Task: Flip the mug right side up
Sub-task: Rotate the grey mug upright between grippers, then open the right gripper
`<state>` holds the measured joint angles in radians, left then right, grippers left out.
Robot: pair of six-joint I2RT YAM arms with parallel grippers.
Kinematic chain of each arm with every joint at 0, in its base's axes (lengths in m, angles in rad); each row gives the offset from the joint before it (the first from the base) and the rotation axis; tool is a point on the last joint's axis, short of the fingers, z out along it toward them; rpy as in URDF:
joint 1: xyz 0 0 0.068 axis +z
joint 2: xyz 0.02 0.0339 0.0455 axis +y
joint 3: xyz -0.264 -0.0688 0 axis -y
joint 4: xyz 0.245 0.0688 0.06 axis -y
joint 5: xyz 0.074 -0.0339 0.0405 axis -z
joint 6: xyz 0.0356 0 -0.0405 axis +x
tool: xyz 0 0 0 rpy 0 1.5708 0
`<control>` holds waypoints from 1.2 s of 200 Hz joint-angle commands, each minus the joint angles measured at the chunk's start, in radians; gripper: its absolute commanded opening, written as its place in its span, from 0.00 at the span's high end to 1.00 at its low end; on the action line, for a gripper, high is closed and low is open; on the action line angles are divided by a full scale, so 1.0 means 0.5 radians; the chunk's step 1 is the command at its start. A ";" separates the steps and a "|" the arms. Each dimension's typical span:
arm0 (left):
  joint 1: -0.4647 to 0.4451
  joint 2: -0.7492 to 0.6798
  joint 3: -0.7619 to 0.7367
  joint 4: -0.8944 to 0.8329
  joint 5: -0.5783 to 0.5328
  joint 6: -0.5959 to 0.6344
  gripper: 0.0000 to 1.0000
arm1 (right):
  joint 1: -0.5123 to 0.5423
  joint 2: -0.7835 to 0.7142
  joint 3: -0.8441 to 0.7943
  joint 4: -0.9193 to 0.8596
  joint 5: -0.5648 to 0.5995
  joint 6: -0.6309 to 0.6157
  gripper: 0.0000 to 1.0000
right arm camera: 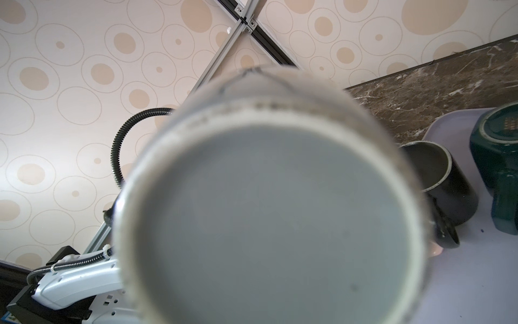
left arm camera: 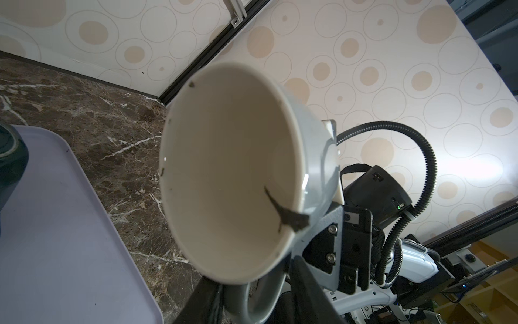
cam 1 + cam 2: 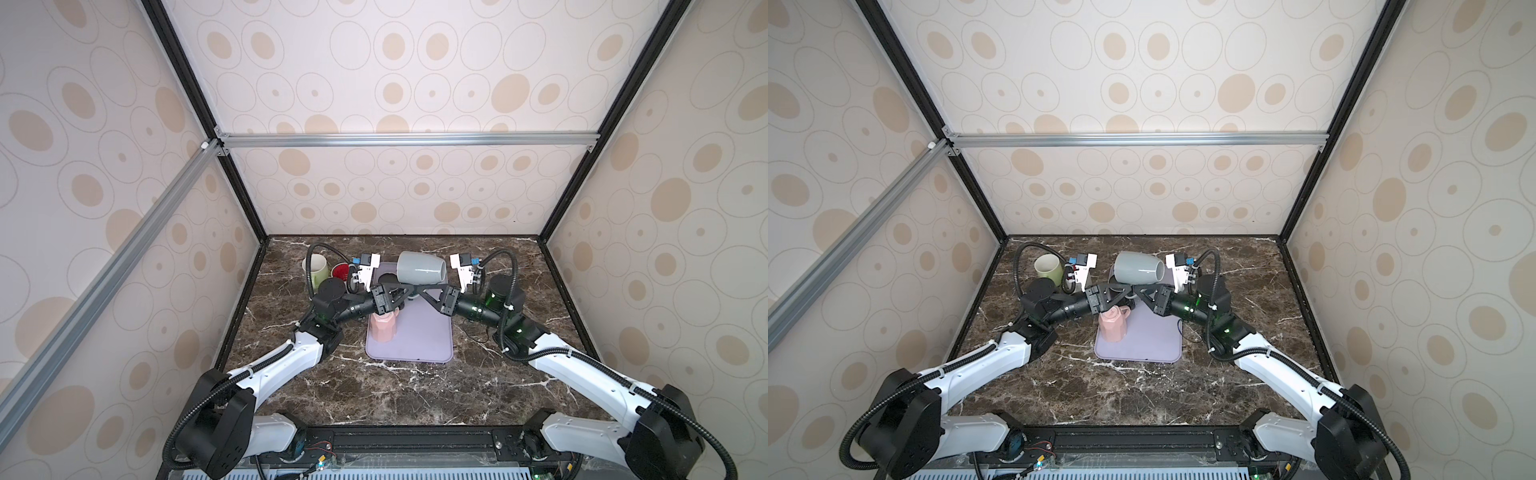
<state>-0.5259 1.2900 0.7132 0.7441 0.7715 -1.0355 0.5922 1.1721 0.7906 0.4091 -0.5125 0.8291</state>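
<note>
A grey mug (image 3: 420,268) (image 3: 1139,268) hangs on its side above the lavender tray (image 3: 419,345). In the left wrist view its cream inside (image 2: 229,168) faces the camera. Its base (image 1: 274,224) fills the right wrist view. My right gripper (image 3: 419,290) (image 2: 290,218) is shut on the mug's handle. My left gripper (image 3: 405,291) (image 2: 252,300) comes in from the left under the mug. Its fingers (image 2: 207,303) are closing on the handle (image 2: 241,303). The right gripper itself is hidden in its own wrist view.
A pink mug (image 3: 384,328) stands on the tray under the left wrist. A black mug (image 1: 443,190) and a dark green mug (image 1: 499,174) are on the tray's far part. A pale green mug (image 3: 316,268) and a red one (image 3: 340,272) sit on the marble at back left.
</note>
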 commanded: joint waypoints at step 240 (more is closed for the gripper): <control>-0.033 -0.077 0.120 -0.046 0.066 0.136 1.00 | -0.014 0.120 0.101 -0.084 -0.089 -0.167 1.00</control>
<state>-0.5247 1.2942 0.7132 0.6895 0.7933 -0.9970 0.5831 1.2175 0.8154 0.3969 -0.5941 0.7986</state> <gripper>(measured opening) 0.169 0.159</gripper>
